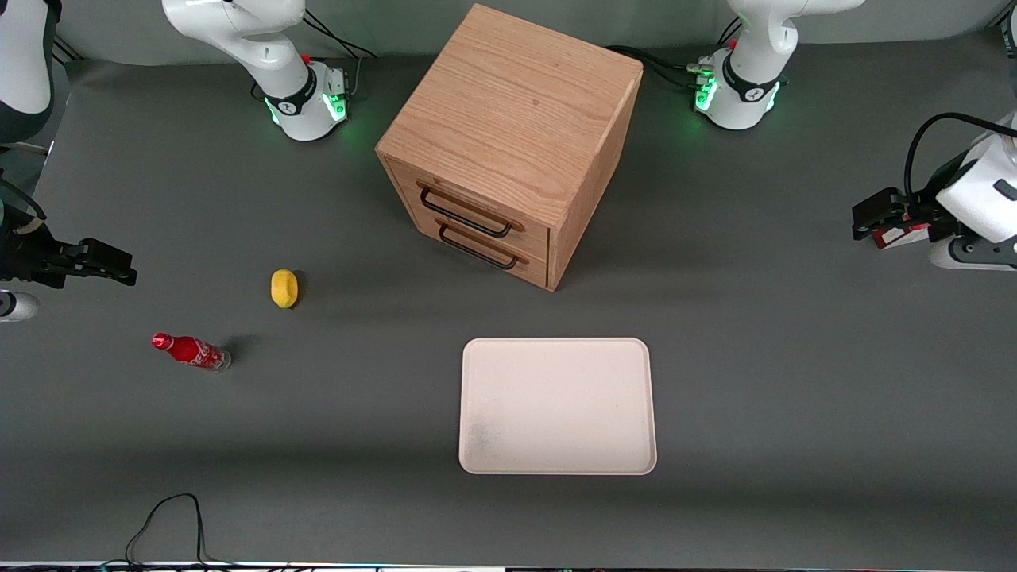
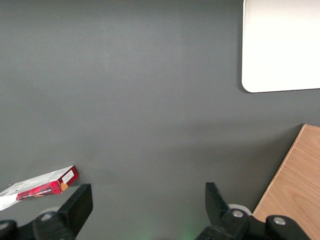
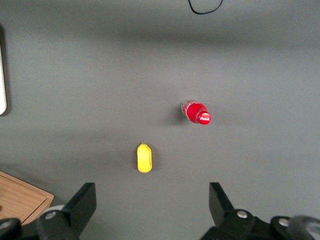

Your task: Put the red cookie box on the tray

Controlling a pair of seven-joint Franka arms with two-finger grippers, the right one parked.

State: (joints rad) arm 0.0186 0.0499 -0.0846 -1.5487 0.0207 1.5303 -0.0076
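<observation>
The red cookie box [image 1: 899,236] lies flat on the grey table at the working arm's end, mostly hidden by the arm in the front view. In the left wrist view the box [image 2: 44,183] shows its red edge and a white end panel, just outside one finger [image 2: 77,202], not between the two. My left gripper [image 1: 868,220] is open and empty [image 2: 148,202], above the table beside the box. The off-white tray [image 1: 556,349] lies empty near the table's middle, nearer the front camera than the cabinet; its corner shows in the left wrist view [image 2: 280,45].
A wooden two-drawer cabinet [image 1: 508,135] stands at the table's middle, and its corner shows in the left wrist view [image 2: 295,185]. A yellow lemon [image 1: 284,287] and a small red soda bottle [image 1: 191,351] lie toward the parked arm's end.
</observation>
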